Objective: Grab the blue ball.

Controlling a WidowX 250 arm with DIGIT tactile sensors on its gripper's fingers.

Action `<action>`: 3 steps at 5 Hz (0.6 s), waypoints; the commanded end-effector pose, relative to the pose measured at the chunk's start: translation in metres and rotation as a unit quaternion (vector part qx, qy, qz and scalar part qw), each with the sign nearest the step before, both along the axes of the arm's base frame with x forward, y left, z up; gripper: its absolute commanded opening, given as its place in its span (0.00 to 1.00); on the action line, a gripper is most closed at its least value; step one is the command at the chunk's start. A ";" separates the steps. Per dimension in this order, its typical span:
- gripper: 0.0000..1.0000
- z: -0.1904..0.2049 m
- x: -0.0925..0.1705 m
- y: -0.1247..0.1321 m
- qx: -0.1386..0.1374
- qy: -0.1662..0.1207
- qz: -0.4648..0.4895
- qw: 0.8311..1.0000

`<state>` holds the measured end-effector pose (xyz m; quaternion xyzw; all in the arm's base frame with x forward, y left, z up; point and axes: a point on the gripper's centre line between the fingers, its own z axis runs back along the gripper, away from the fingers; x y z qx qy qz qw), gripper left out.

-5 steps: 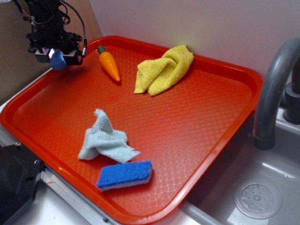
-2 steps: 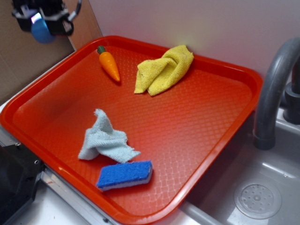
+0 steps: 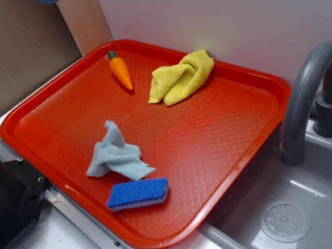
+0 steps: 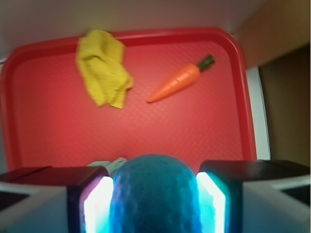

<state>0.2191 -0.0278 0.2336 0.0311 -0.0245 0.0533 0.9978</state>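
The blue ball (image 4: 155,199), bumpy and medium blue, fills the gap between my two lit fingers in the wrist view. My gripper (image 4: 154,182) is shut on it, high above the red tray (image 4: 204,141). In the exterior view only a sliver of the blue ball (image 3: 47,1) shows at the top left edge, and the gripper itself is out of that frame.
On the red tray (image 3: 223,135) lie a toy carrot (image 3: 121,71), a yellow cloth (image 3: 181,77), a pale blue cloth (image 3: 116,154) and a blue sponge (image 3: 138,193). A grey faucet (image 3: 301,98) and a sink (image 3: 285,218) stand to the right. A wooden board (image 3: 83,23) rises at the back left.
The gripper has risen with the blue ball from beside the tray's back left corner up out of the top of the exterior view. Nothing on the tray has moved.
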 end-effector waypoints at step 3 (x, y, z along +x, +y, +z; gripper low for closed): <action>0.00 0.009 -0.007 0.021 -0.027 -0.082 0.010 0.996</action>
